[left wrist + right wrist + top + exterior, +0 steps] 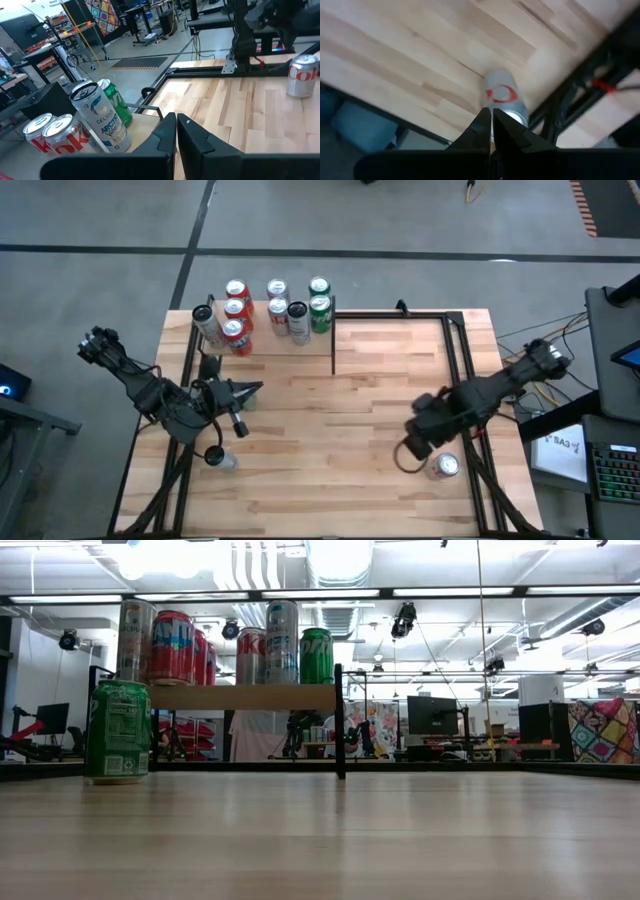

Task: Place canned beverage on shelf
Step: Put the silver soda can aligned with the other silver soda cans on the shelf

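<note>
With its fingers pressed together and empty, the right hand (420, 442) hovers beside the silver can (444, 467) at lower right, far from the shelf (265, 340) at upper left, and could knock it over unless it opens first.

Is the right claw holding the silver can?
No. The right claw is shut and empty, just above the silver can on the table.

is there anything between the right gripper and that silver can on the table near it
Nothing visible. The right gripper, shut, hovers beside the silver can by the table's front right edge; its wrist view shows the can just past the fingertips over bare wood.
</note>
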Controlling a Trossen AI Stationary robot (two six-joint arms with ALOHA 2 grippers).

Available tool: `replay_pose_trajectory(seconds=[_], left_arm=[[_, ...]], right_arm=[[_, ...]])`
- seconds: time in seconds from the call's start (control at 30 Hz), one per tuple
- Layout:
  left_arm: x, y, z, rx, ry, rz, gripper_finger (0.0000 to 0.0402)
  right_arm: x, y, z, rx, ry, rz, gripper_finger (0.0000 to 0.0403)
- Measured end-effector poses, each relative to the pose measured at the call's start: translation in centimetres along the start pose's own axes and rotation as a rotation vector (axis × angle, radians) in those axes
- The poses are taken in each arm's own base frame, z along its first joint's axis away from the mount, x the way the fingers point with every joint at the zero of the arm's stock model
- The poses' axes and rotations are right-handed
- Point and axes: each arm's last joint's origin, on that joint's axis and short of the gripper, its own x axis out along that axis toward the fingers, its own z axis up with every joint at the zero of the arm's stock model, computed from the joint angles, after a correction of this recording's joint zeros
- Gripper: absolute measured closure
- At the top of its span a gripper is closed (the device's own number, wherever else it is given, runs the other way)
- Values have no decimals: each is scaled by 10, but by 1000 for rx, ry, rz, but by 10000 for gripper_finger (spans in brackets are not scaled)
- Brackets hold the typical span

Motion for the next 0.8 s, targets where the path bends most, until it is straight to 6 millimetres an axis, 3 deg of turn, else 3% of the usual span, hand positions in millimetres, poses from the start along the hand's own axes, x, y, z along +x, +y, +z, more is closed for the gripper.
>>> replay_pose_trajectory(seconds=[0.27, 0.53, 0.67, 0.8], left_arm=[[0, 0, 0, -17, 0, 0, 402], [0, 0, 0, -9, 0, 1, 402], [0, 0, 0, -8, 0, 1, 402], [0, 0, 0, -8, 1, 2, 402]], right_arm=[[27, -33, -27, 145, 16, 3, 394], [44, -35, -33, 130, 61, -64, 391], [47, -31, -32, 146, 67, -75, 361], [46, -27, -36, 175, 152, -47, 299]])
